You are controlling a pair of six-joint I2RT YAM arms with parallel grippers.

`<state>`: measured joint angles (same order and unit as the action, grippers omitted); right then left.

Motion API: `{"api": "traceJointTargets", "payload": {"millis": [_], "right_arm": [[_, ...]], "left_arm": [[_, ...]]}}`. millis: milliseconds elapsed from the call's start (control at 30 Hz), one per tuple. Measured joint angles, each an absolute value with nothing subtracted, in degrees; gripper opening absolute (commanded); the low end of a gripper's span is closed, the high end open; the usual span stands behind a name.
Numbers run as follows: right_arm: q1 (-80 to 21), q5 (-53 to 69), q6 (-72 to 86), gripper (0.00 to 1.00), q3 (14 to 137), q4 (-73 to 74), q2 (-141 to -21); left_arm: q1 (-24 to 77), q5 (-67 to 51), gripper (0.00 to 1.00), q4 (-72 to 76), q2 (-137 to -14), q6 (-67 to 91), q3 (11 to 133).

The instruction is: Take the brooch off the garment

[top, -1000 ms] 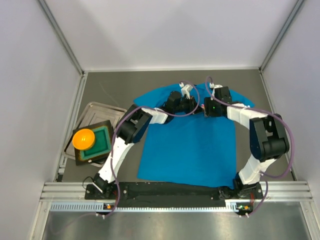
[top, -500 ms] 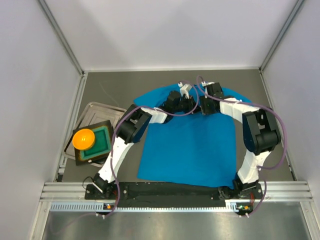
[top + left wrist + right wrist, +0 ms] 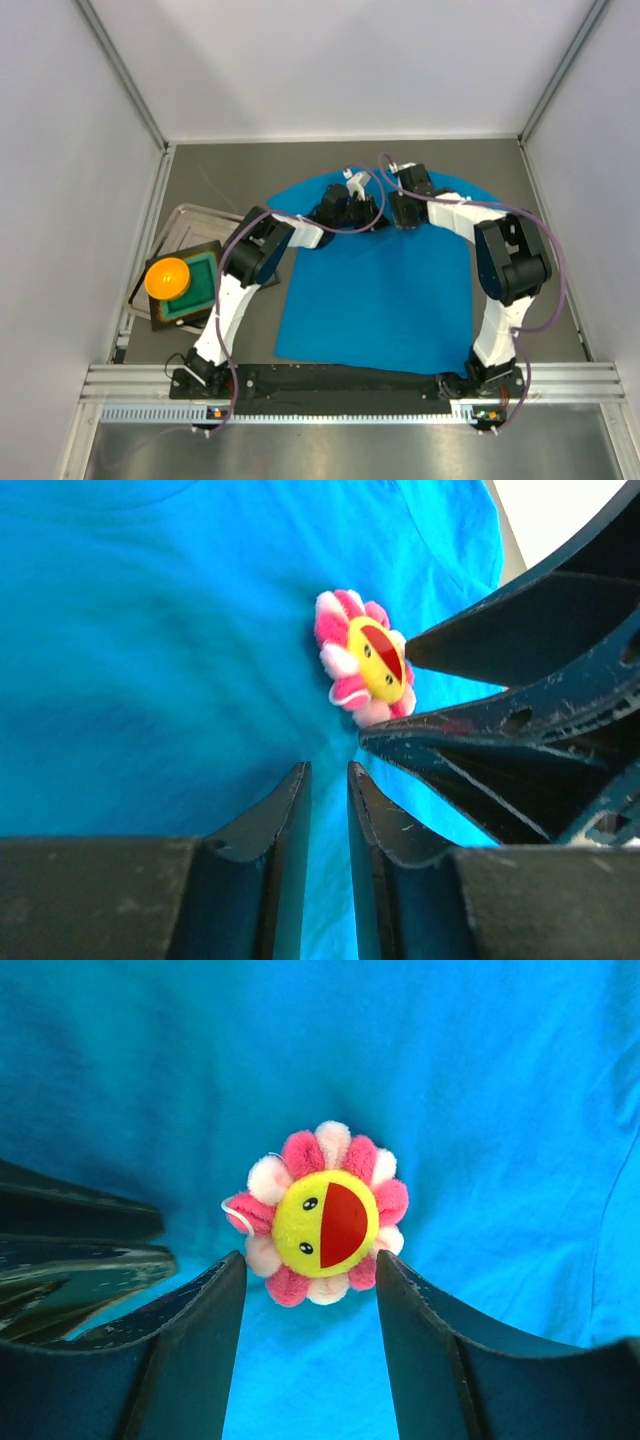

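The garment [image 3: 380,290] is a bright blue T-shirt lying flat on the grey table, collar at the far side. The brooch [image 3: 322,1215] is a pink-and-white plush flower with a yellow face, sitting on the cloth near the collar; it also shows in the left wrist view, brooch [image 3: 365,660]. My right gripper [image 3: 310,1260] is open, its fingertips flanking the brooch's lower petals. My left gripper [image 3: 327,770] is slightly open over the garment [image 3: 150,630] just beside the flower. From above, both gripper heads hide the brooch.
A metal tray [image 3: 190,220] at the left holds a green square pad [image 3: 205,288] with an orange bowl [image 3: 167,277] on it. White walls enclose the table on three sides. An aluminium rail [image 3: 350,385] runs along the near edge.
My right arm has swung left and farther back, bringing its gripper up against the left gripper at the collar. The left gripper has shifted slightly left and back.
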<state>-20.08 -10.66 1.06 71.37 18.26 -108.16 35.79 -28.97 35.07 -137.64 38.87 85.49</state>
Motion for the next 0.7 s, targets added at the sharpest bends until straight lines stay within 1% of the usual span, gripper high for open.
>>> {"api": "traceJointTargets", "payload": {"millis": [167,367,700], "right_arm": [[-21.5,-13.1,1.0,0.56,71.4,17.8,-108.2],[-23.6,-15.4,1.5,0.58,71.6,17.6,-108.2],[-23.9,-19.6,6.2,0.54,77.7,18.7,-112.0]], "left_arm": [[34.0,-29.1,0.26,35.0,-134.0,38.8,80.9],[32.2,-28.8,0.25,35.2,-132.6,38.9,79.2],[31.4,-28.6,0.26,35.2,-132.6,39.5,78.1]]}}
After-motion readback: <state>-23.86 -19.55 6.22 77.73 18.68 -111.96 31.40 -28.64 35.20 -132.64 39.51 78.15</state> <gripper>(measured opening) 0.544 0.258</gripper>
